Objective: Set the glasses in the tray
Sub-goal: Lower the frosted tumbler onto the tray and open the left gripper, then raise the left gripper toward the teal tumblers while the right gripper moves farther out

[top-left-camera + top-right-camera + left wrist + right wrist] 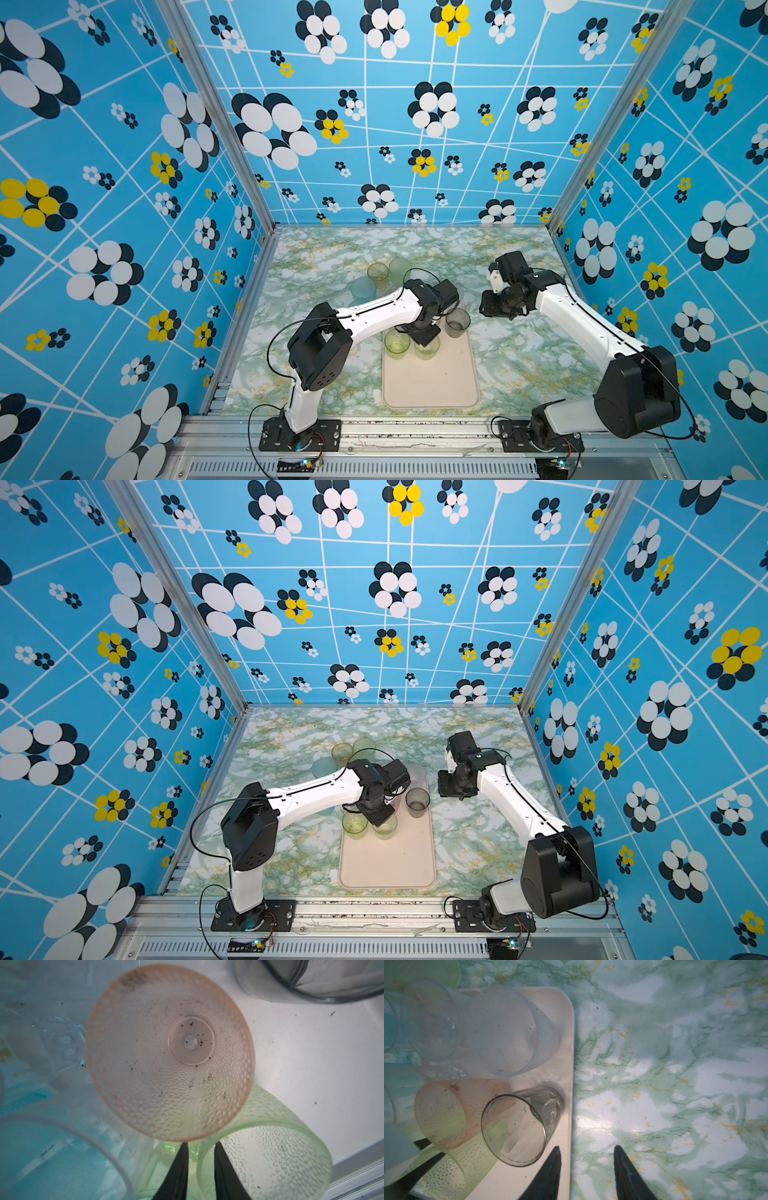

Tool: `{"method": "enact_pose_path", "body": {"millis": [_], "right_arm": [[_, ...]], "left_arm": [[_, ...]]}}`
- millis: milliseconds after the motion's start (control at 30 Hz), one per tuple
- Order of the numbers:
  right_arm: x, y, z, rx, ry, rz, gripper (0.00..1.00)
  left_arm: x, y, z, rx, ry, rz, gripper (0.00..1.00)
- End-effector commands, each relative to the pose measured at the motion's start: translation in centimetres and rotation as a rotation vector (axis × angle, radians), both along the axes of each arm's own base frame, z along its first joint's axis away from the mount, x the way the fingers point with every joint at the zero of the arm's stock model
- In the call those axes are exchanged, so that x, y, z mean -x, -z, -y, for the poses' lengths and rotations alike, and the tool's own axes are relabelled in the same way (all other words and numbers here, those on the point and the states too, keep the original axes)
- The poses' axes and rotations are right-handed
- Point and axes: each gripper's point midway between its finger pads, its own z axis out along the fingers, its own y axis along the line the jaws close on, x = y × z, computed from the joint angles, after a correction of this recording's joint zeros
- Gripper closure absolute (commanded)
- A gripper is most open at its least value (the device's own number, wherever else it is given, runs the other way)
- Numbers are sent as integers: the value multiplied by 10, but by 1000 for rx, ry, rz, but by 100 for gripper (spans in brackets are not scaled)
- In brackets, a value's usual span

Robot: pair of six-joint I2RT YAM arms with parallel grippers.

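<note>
The left claw (199,1146) hangs over the far end of the tray (432,386), fingers slightly parted, gripping nothing. The pink glass (170,1053) stands upright on the tray just past its tips. The right claw (586,1148) is spread and empty above the tray's right rim. Off the tray, an amber glass (378,274) and a teal glass (363,288) stand upright on the table (316,257) beyond the far-left corner — axes vertical, nearer the left claw.

Green-veined marble tabletop (328,249) inside blue floral walls (374,129).
</note>
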Motion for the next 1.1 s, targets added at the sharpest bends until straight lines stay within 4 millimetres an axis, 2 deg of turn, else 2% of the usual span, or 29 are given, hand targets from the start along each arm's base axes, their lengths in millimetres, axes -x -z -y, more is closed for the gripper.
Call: {"method": "enact_pose_path", "body": {"millis": [0,233,267,400,700,800,867,933,1067], "right_arm": [[8,5,5,16,23,-43,56],[8,4,4,12,23,-40,56],[9,3,4,11,23,-39,56],[10,5,5,13,26,-43,56],[9,6,5,15,34,-48,56],[7,2,4,7,38,-39,56],[6,-1,4,6,42,-34,56],[5,-3,3,4,44,-30,56],[3,-9,-3,-2,45,-19,56]], "left_arm": [[-2,-19,-2,37,-12,31,75],[-4,-34,-1,59,-10,57,75],[-4,-46,-1,83,-10,75,75],[-9,-72,-2,127,-18,134,76],[-49,-169,-13,352,-131,354,78],[-61,-198,-30,446,-196,414,78],[-71,-212,-52,499,-266,447,78],[-79,-221,-77,547,-343,471,78],[-86,-224,-126,614,-489,522,78]]}}
